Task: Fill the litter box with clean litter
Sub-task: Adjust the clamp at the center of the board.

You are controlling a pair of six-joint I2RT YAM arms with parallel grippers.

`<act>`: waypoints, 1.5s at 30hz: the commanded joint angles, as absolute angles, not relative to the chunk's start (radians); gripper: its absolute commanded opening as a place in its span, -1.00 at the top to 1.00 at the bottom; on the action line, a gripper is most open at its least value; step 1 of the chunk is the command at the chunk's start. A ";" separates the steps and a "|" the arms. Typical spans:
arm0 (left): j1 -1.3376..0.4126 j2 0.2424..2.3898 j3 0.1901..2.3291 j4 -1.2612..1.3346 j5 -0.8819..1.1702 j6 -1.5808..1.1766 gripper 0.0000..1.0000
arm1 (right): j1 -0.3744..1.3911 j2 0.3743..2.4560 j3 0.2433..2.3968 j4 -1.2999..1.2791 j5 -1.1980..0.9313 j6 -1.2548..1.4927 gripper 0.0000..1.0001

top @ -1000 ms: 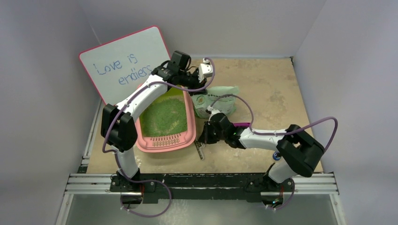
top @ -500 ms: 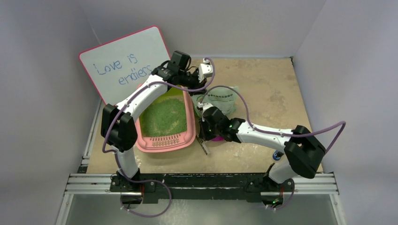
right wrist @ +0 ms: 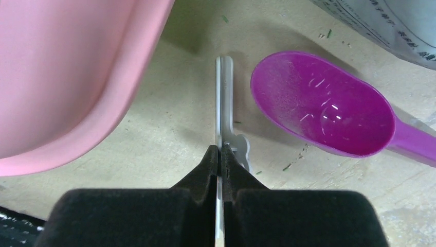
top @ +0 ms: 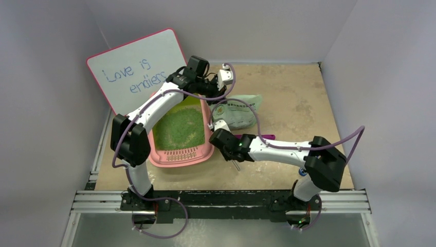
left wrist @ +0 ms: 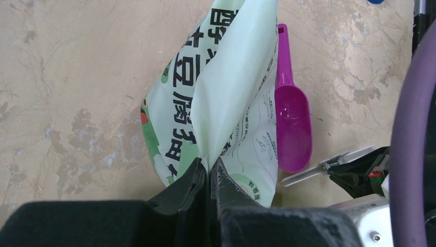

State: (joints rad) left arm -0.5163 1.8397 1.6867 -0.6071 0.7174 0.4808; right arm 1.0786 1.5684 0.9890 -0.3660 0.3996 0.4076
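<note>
Litter box (right wrist: pixel 77 77); right end effector (right wrist: pixel 219 152) pinches blade (right wrist: pixel 224 92).

A lab test booth: blank grey walls (top: pixel 46 128), aluminium mounting rail (top: pixel 221 201), scuffed tabletop (top: pixel 301 103)

Magenta scoop (left wrist: pixel 293 128) beside printed bag (left wrist: pixel 226 103); whiteboard (top: pixel 136 69) behind.

The bench (top: pixel 298 92) is a beige, mottled slab with darker blotches; on its left part sits the pink litter box (top: pixel 169 161); close to its right side lies a magenta scoop (right wrist: pixel 324 110), bowl up; just beside the scoop rests a pale green printed bag (left wrist: pixel 231 103) — its top edge pinched in the left tool (left wrist: pixel 208 175); a few green flecks (right wrist: pixel 286 167) lie scattered by the scoop; a thin metal blade (right wrist: pixel 224 92), gripped in the right tool (right wrist: pixel 219 154), runs between box and scoop — whether it touches the bench cannot be told.
</note>
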 commanded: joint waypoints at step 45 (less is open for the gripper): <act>-0.512 1.777 1.675 -0.556 0.762 0.448 1.00 | 1.109 1.461 0.877 -0.408 0.441 0.517 0.00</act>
State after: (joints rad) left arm -0.5163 1.8366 1.6752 -0.5953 0.7223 0.4629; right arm 1.1172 1.4704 0.8898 -0.3546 0.3992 0.4778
